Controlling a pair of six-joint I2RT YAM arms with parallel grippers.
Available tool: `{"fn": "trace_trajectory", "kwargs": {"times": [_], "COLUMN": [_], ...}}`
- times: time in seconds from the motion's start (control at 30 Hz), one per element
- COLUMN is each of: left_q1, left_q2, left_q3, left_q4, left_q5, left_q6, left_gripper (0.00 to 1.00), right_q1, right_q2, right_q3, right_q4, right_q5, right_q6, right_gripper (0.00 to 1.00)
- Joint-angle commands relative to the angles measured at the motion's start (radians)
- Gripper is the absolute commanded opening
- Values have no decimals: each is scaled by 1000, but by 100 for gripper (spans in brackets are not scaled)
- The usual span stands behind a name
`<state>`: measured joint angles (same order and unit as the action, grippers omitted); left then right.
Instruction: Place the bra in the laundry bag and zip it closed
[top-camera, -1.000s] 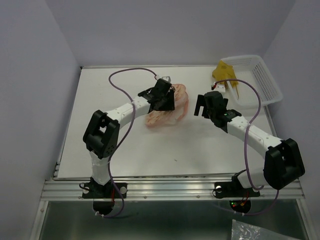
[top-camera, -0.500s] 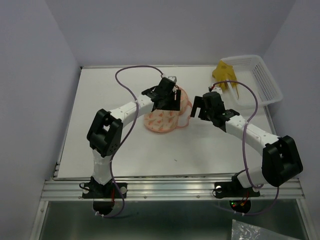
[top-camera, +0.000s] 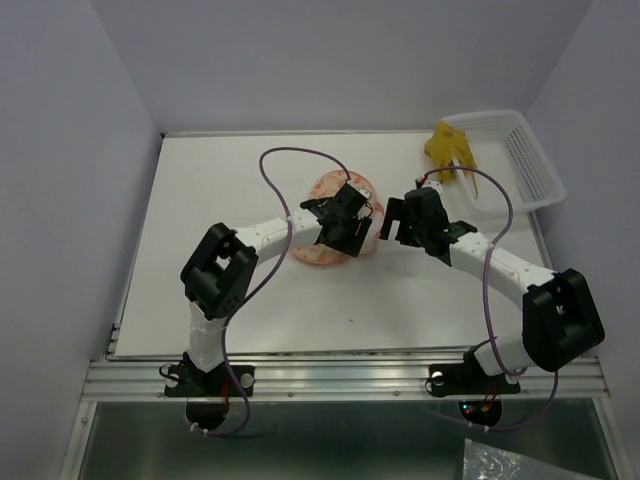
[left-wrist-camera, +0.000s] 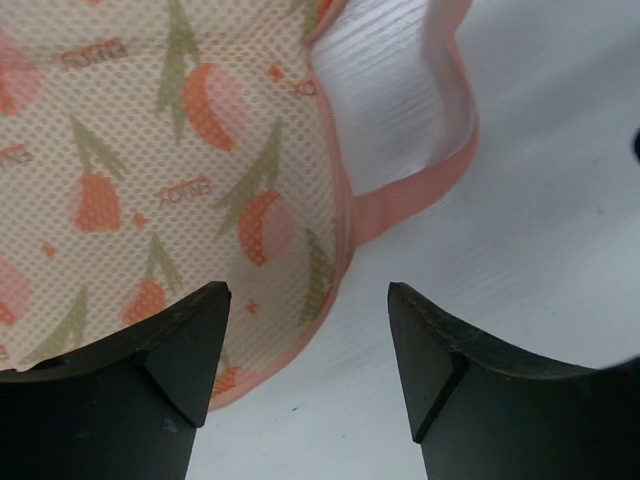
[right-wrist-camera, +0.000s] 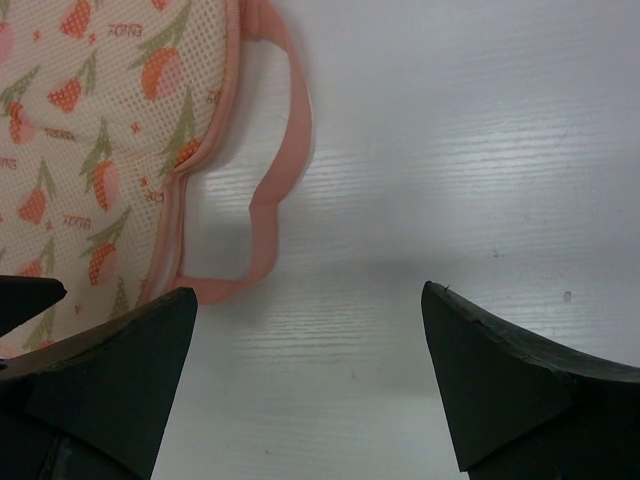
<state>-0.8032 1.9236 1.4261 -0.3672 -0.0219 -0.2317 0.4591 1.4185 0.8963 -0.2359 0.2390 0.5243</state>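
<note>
The bag (top-camera: 322, 190) has been let go by the left gripper (left-wrist-camera: 305, 300) and now lies flat mid-table, the fingers spread above its right edge. The right gripper (right-wrist-camera: 308, 290), fingers wide and empty, has been brought beside the loop (right-wrist-camera: 290, 130), so room there is tight. The bra (top-camera: 448, 145) is draped over the basket (top-camera: 530, 160) rim, not yet bagged; bare table (top-camera: 220, 200) is left open to the left.
</note>
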Motion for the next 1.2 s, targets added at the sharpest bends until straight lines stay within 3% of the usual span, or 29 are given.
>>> {"fn": "trace_trajectory", "kwargs": {"times": [0.0, 0.2, 0.5, 0.67, 0.9, 1.03, 1.1, 1.17], "left_q1": [7, 6, 6, 6, 6, 6, 6, 6], "left_q2": [14, 9, 6, 43, 66, 61, 57, 55], "left_q3": [23, 16, -7, 19, 40, 34, 27, 20], "left_q4": [-70, -35, 7, -12, -26, -22, -16, -9], "left_q5": [-124, -99, -29, -69, -84, -76, -70, -70], "left_q6": [0, -12, 14, 12, 5, 9, 14, 8], "left_gripper": [74, 66, 70, 69, 44, 36, 23, 1], "right_q1": [1, 1, 1, 1, 1, 1, 1, 1], "right_q2": [-13, -16, -10, -4, 7, 14, 16, 20], "right_q3": [-7, -14, -14, -13, -17, -14, -11, -10], "right_q4": [18, 18, 18, 18, 20, 24, 26, 33], "right_q5": [-9, -21, -18, -21, -26, -30, -32, -38], "right_q6": [-10, -33, -53, -60, -61, -60, -60, -58], "right_gripper": [100, 100, 100, 100, 100, 100, 100, 100]}}
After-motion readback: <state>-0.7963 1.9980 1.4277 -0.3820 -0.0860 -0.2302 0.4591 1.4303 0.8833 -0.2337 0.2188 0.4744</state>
